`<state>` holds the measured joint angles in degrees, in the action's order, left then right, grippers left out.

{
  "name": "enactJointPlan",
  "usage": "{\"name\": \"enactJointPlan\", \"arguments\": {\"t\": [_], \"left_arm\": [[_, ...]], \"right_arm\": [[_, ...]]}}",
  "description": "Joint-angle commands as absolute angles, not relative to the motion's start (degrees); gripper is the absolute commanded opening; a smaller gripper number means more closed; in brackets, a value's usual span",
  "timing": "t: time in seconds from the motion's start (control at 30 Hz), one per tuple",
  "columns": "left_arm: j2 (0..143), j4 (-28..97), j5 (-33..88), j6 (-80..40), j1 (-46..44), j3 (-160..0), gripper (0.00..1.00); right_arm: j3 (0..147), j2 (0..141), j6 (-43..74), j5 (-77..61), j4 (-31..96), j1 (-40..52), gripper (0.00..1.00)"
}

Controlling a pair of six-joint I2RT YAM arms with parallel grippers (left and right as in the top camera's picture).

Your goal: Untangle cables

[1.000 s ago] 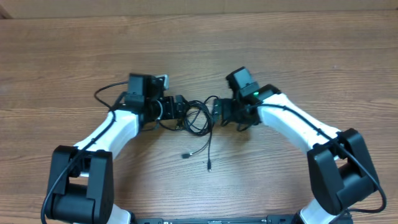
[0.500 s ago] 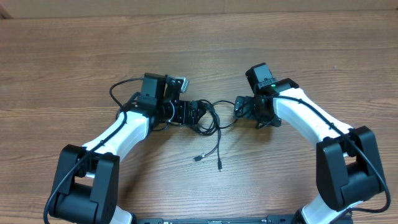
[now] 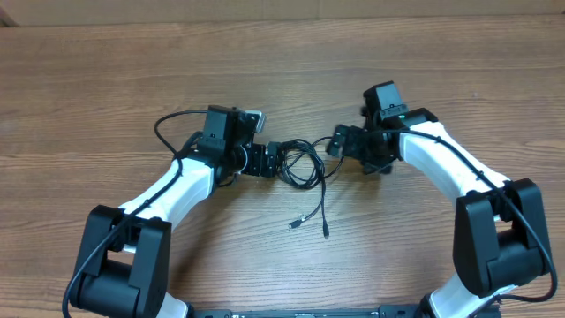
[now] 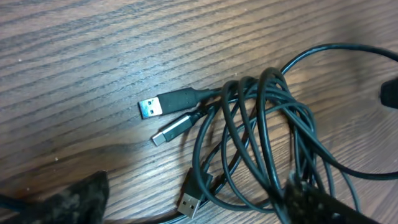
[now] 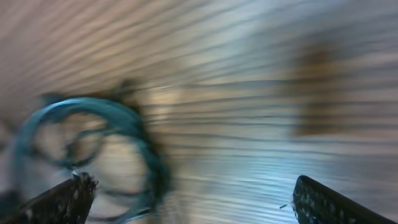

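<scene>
The cables (image 3: pixel 301 166) lie as one tangled black coil on the wooden table between my two grippers, with two loose ends (image 3: pixel 325 232) trailing toward the front. In the left wrist view the coil (image 4: pixel 267 143) shows up close, and three plug ends (image 4: pixel 150 107) fan out to its left. My left gripper (image 3: pixel 272 161) (image 4: pixel 199 210) is open, its fingers straddling the coil's near side. My right gripper (image 3: pixel 338 141) (image 5: pixel 196 205) is open just right of the coil. Its view is motion-blurred, with a cable loop (image 5: pixel 124 124) near the left finger (image 5: pixel 62 202); contact cannot be told.
Thicker black arm wires (image 3: pixel 168 128) loop behind the left arm. The wooden table (image 3: pixel 282 71) runs bare beyond the arms.
Both grippers have shifted to the right, and the coil with its trailing ends has slid right with them. The right gripper has also drawn back and away from the coil.
</scene>
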<state>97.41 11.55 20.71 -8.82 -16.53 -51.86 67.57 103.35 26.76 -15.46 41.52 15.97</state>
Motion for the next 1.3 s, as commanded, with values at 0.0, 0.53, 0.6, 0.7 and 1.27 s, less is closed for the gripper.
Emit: {"name": "enactJointPlan", "arguments": {"t": [0.0,0.53,0.6,0.7,1.27], "left_arm": [[96.4,11.8,15.5,-8.4,-17.0,-53.0,0.85],[96.4,13.5,1.3,-12.5,-16.4,-53.0,0.90],[96.4,13.5,1.3,-12.5,-16.4,-53.0,0.91],[96.4,13.6,1.3,-12.4,-16.4,-53.1,0.94],[95.9,24.3,5.1,-12.5,-14.3,-57.5,1.00]], "right_arm": [[68.6,102.1,26.6,-27.1,38.8,19.5,1.00],[68.6,102.1,29.0,-20.0,26.1,39.6,1.00],[68.6,102.1,28.9,-18.8,25.7,40.6,1.00],[68.7,102.0,28.9,-19.5,25.6,40.8,1.00],[73.7,88.7,21.2,-13.5,38.9,37.8,1.00]]}}
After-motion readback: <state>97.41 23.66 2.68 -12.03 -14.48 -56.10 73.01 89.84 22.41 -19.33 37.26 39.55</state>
